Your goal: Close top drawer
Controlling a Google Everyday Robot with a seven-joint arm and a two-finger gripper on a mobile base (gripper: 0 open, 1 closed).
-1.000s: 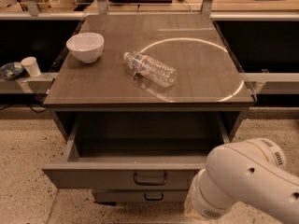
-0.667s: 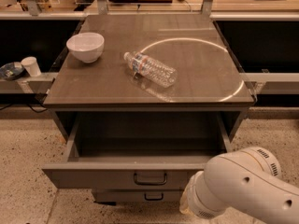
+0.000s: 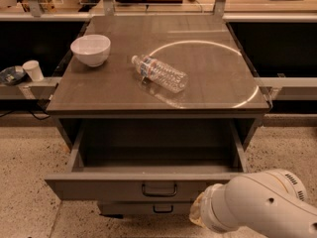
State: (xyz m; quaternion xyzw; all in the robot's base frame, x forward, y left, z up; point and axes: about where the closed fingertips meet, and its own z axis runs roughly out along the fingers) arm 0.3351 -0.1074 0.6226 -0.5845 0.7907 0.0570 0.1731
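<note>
The top drawer (image 3: 109,186) is a wide grey metal box pulled far out from under the tabletop, empty inside, with a black loop handle (image 3: 159,189) at the centre of its flat front. My white arm (image 3: 257,207) fills the lower right corner, just right of and in front of the drawer front. The gripper itself is partly hidden behind the arm's bulky white segment, but its tan fingers show a little at the left.
A white bowl (image 3: 90,49) and a clear plastic bottle (image 3: 159,73) lying on its side rest on the brown tabletop (image 3: 208,83). A narrower drawer front (image 3: 148,208) sits below. A small white cup (image 3: 33,70) stands on a ledge at left. Speckled floor surrounds the cabinet.
My arm has shifted left and lower in the view, closer to the drawer front. The drawer, bowl and bottle have not moved.
</note>
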